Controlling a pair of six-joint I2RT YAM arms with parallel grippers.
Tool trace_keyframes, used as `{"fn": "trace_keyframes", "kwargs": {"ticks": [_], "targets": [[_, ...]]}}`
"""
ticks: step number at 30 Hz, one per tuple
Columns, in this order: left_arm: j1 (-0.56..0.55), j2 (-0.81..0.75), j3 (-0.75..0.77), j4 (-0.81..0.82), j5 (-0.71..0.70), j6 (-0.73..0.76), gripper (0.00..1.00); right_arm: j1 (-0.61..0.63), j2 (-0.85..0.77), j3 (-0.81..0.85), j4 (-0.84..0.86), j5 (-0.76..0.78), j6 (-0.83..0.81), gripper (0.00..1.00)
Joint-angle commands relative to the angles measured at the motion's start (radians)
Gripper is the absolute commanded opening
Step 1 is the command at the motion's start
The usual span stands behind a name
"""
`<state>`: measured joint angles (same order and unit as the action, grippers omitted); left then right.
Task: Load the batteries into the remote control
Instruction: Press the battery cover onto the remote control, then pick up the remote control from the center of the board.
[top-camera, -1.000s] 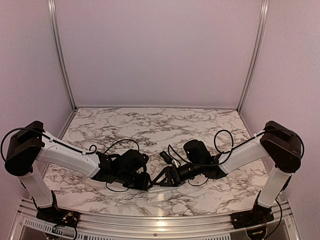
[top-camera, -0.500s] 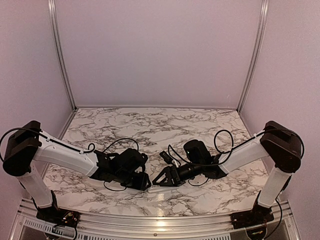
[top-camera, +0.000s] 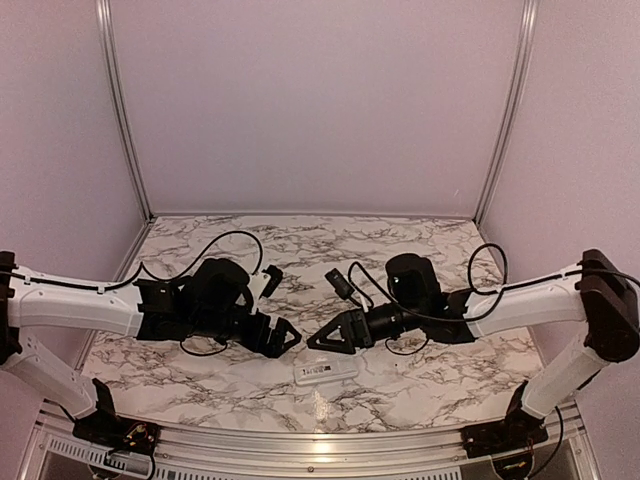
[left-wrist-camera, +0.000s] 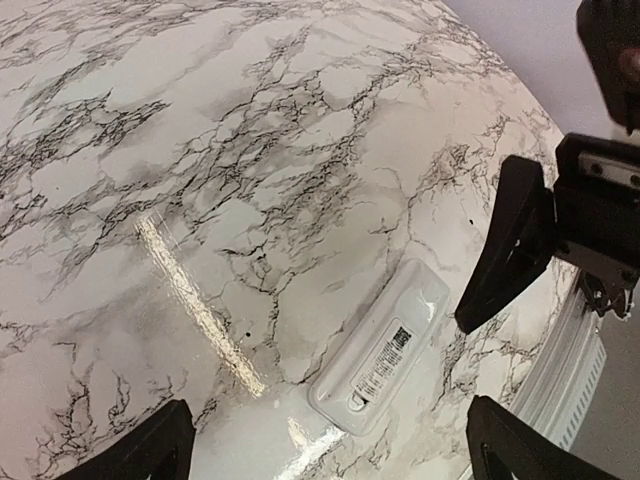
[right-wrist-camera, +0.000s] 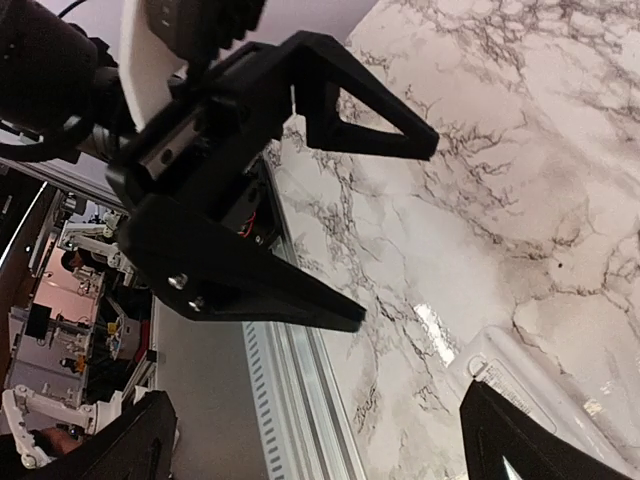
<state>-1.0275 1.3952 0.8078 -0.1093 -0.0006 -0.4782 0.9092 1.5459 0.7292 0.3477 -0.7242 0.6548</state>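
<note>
L gripper (top-camera: 279, 338) and R gripper (top-camera: 327, 337) both hang w/ jaws spread wide and nothing between them, tips facing each other just over the remote (top-camera: 327, 372). Remote lies flat on the marble table (top-camera: 400, 250) near the front edge, label side up, touching neither gripper. No loose batteries in view; prob. inside, can't confirm. Step looks like let-go and check: raise both arms straight up, no sideways sweep that could nudge the remote, and verify the cover sits flush.
</note>
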Motion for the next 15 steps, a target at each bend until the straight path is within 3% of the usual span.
{"fn": "trace_keyframes", "kwargs": {"ticks": [1,5,10,15], "targets": [[0.001,0.053,0.073,-0.077,0.072,0.234,0.99,-0.018,-0.150,0.045,-0.120,0.107,-0.157,0.99],[-0.006,0.097,0.143,-0.157,0.140,0.391,0.99,-0.060,-0.338,-0.010,-0.173,0.219,-0.235,0.99],[-0.021,0.200,0.226,-0.260,0.121,0.558,0.99,-0.156,-0.586,-0.094,-0.221,0.362,-0.240,0.99],[-0.044,0.323,0.302,-0.307,0.105,0.660,0.96,-0.183,-0.732,-0.097,-0.373,0.531,-0.286,0.99]]}}
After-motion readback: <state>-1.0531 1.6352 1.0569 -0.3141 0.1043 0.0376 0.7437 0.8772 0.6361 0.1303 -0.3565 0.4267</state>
